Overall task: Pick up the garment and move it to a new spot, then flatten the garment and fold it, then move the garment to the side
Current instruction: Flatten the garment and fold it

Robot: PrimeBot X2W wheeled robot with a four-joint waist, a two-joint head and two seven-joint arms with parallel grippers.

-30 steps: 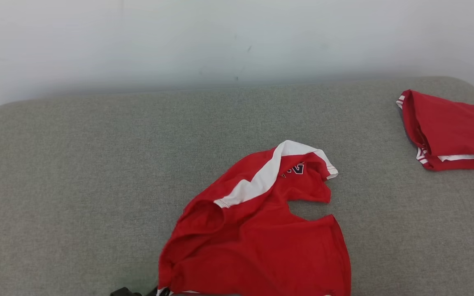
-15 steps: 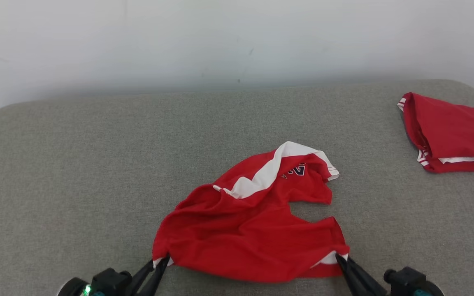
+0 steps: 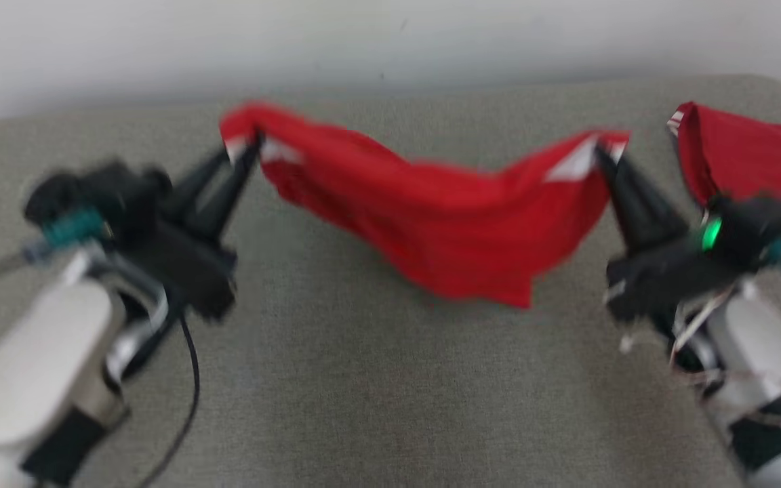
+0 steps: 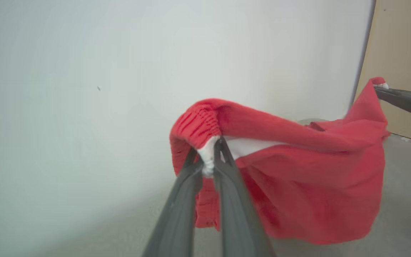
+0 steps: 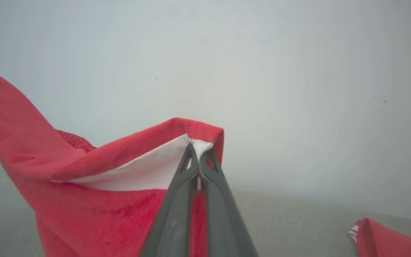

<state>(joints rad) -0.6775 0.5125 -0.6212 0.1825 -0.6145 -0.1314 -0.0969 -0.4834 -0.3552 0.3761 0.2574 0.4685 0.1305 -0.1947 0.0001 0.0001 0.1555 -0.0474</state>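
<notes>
The left fingers and the right fingers are each pinched tight on a white-trimmed corner of the pair of red shorts — it hangs stretched between them, sagging in the middle over the grey worktop. Farther right lies another red garment, near the pale wall

Light bright, even, diffuse; shadows faint, no glare. Head view motion-blurred throughout: garment, left arm, right arm smeared. Wrist views sharper; right wrist view hazy, wall washed out.
</notes>
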